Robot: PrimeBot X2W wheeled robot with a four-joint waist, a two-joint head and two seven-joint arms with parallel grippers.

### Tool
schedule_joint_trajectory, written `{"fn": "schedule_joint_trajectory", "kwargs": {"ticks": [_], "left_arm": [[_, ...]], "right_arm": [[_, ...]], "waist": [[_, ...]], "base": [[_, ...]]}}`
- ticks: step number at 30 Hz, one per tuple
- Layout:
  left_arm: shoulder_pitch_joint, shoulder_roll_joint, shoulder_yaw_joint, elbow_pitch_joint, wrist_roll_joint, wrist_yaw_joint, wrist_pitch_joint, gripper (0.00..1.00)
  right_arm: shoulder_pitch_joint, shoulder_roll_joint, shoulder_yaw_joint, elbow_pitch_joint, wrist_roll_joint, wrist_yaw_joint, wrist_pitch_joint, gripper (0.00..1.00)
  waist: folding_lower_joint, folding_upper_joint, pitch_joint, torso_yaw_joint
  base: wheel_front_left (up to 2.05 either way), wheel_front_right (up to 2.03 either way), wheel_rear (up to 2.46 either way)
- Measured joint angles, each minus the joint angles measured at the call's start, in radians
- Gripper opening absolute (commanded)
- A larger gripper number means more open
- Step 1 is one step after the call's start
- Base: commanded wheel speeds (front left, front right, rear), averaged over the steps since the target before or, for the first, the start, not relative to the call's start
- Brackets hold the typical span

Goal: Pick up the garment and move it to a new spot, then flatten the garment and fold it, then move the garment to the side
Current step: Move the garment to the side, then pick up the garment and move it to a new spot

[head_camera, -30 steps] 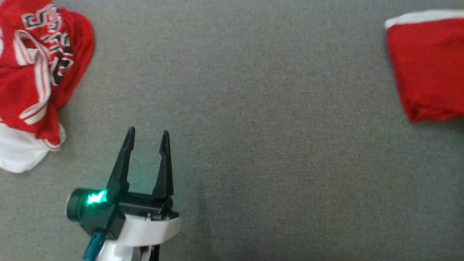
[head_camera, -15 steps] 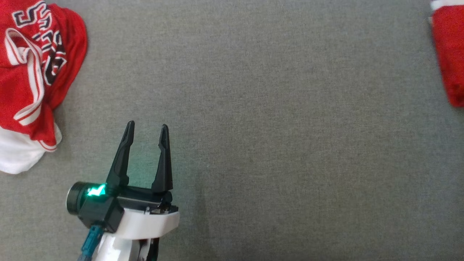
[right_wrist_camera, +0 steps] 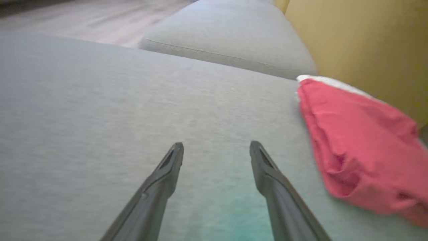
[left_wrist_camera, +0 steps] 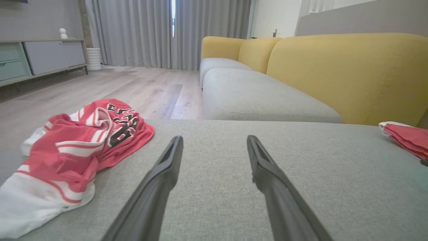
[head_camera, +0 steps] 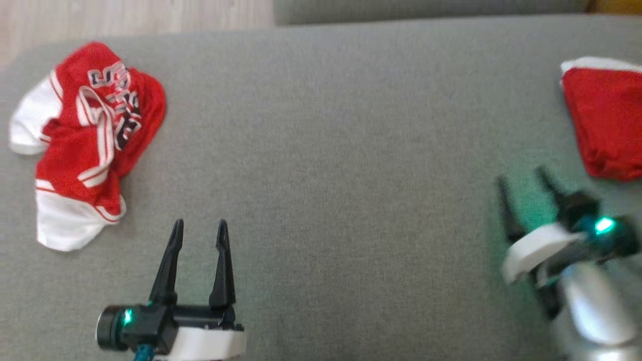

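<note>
head view: a broad grey cushion point(head_camera: 321, 150) with a fine woven weave spreads across the picture. at its far left lies a crumpled jersey point(head_camera: 90, 145), a glossy red knit with white bands and dark lettering, bunched into soft folds. at the far right edge lies the folded red garment point(head_camera: 607, 125), a flat wedge with a white border along its top. the left gripper point(head_camera: 200, 225) hovers at the lower left, its two slim, tapering black fingers spread apart with nothing between them. the right gripper point(head_camera: 521, 176) is blurred, its fingers parted and empty, just beside the folded piece but not touching it.

left wrist view: the left gripper point(left_wrist_camera: 214, 140) points across the cloth surface, fingers wide and bare. the crumpled jersey point(left_wrist_camera: 77, 150) is heaped to the left, the folded red garment point(left_wrist_camera: 406, 137) thin and layered at the right. behind are a smooth yellow backrest point(left_wrist_camera: 351, 73), a pale wood floor point(left_wrist_camera: 133, 90) and pleated grey curtains point(left_wrist_camera: 167, 33).

right wrist view: the right gripper point(right_wrist_camera: 216, 145) is splayed open over the weave, holding nothing. the folded red garment point(right_wrist_camera: 357, 144) lies to its right, rumpled at the near end.
</note>
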Motion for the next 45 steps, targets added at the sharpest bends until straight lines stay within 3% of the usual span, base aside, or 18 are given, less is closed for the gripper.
{"fn": "schedule_joint_trajectory", "kwargs": {"ticks": [4, 7, 9, 13, 17, 24, 45], "left_arm": [[0.046, 0.000, 0.003, 0.020, -0.002, 0.026, 0.000, 1.00], [0.088, 0.001, 0.009, 0.038, -0.008, 0.043, 0.000, 1.00], [0.111, 0.001, 0.012, 0.043, -0.009, 0.044, 0.000, 1.00], [0.128, 0.001, 0.041, 0.019, -0.009, 0.047, 0.000, 1.00], [0.169, 0.002, 0.068, -0.030, -0.007, 0.047, 0.000, 1.00], [0.260, 0.004, 0.070, -0.056, 0.034, 0.018, 0.000, 1.00], [0.267, 0.004, 0.093, -0.052, 0.052, -0.003, 0.000, 1.00]], "right_arm": [[0.064, 0.103, 0.082, 0.039, 0.081, 0.000, -0.076, 1.00], [0.126, 0.143, 0.128, 0.033, 0.146, 0.000, -0.093, 1.00], [0.181, 0.148, 0.142, -0.016, 0.188, 0.000, -0.099, 1.00], [0.312, 0.155, 0.121, -0.264, 0.233, 0.000, -0.100, 1.00], [0.406, 0.164, 0.100, -0.369, 0.270, 0.000, -0.101, 1.00], [0.527, 0.172, 0.049, -0.402, 0.208, 0.000, -0.101, 1.00], [0.533, 0.173, 0.052, -0.430, 0.184, 0.000, -0.101, 1.00]], "waist": [[0.0000, 0.0000, -0.078, 0.007], [0.0000, 0.0000, -0.135, 0.013], [-0.0001, 0.0000, -0.172, 0.019], [0.0000, 0.0000, -0.244, 0.037], [0.0000, 0.0001, -0.284, 0.037], [0.0002, 0.0001, -0.308, 0.027], [0.0003, 0.0000, -0.309, -0.001]], "base": [[0.00, 0.00, 0.00], [0.00, 0.00, 0.00], [0.00, 0.00, 0.00], [0.00, 0.00, 0.00], [0.00, 0.00, 0.00], [0.00, 0.00, 0.00], [0.00, 0.00, 0.00]]}}
